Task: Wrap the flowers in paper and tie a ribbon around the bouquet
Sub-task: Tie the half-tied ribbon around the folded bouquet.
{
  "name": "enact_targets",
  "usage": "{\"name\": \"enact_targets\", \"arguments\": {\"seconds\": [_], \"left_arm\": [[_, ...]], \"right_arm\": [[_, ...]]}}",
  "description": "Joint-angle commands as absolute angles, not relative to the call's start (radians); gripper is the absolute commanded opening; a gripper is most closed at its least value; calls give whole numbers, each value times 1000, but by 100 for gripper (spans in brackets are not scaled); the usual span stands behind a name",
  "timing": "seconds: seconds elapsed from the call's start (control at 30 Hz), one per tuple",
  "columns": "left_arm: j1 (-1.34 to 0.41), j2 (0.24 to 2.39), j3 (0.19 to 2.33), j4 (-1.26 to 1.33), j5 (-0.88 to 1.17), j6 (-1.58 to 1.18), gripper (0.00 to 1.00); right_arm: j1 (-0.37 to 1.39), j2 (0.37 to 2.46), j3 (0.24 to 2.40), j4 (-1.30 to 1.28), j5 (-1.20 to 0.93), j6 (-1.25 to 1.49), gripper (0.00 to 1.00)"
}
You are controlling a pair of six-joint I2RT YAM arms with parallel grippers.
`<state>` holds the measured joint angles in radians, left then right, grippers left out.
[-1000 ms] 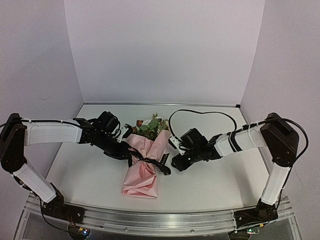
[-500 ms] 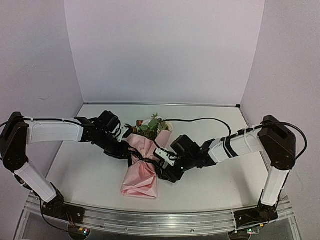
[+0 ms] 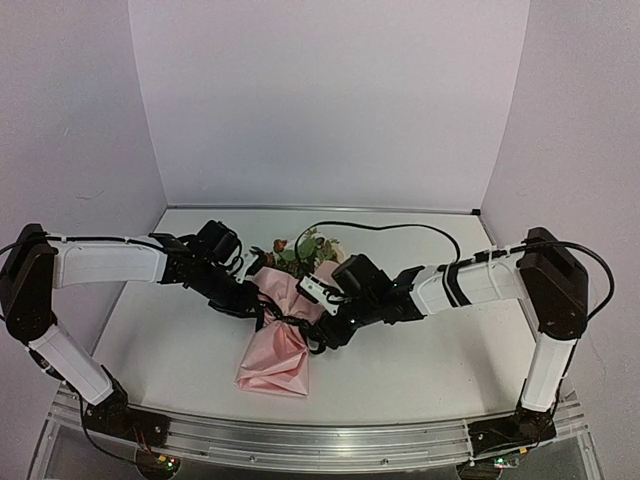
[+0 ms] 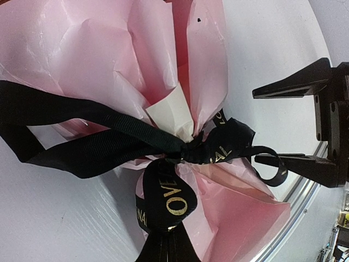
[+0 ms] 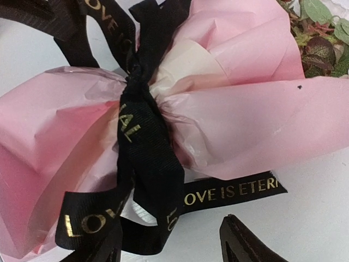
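Note:
The bouquet lies mid-table: pink paper cinched by the black ribbon with gold lettering, and the flowers poking out at the far end. My left gripper is shut on a loop of the ribbon just left of the knot; in the top view this gripper sits against the paper's left side. My right gripper stands open at the knot's right side, with a ribbon loop curling against one finger. From above, the right gripper touches the cinched waist.
White walls close in the table at the back and both sides. A black cable arches over the right arm behind the bouquet. A metal rail runs along the near edge.
My right gripper has swung left from beside the bouquet to its ribbon knot. The paper's lower end has shifted slightly left. The left arm has held still on the ribbon.

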<state>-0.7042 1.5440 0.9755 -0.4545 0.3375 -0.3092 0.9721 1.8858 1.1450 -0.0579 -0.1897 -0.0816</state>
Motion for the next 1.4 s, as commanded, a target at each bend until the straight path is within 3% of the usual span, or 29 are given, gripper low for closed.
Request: {"name": "enact_targets", "arguments": {"seconds": [0.0, 0.1, 0.37, 0.57, 0.77, 1.13, 1.27, 1.3, 1.37], "left_arm": [[-695, 1533, 999, -455, 351, -286, 0], [-695, 1532, 993, -465, 361, -277, 0], [-691, 1493, 969, -497, 342, -276, 0], [-687, 1480, 963, -507, 349, -275, 0], [-686, 1480, 968, -514, 350, -274, 0], [-686, 1484, 966, -512, 352, -272, 0], [-685, 1486, 965, -509, 355, -271, 0], [-685, 1486, 965, -512, 349, -271, 0], [-684, 1484, 962, -518, 323, -273, 0]], "right_arm": [[943, 1837, 1183, -91, -132, 26, 52], [934, 1813, 1224, -179, -141, 71, 50], [1011, 1614, 1099, -302, -98, 178, 61], [1085, 1630, 915, -55, -110, 163, 61], [1107, 1764, 869, 225, -11, 49, 61], [1142, 1884, 932, 320, 130, -38, 57], [1150, 1904, 952, 317, 164, -35, 48], [1150, 1902, 953, 311, 180, -41, 40], [1150, 1874, 959, 265, 244, -67, 13]]}}
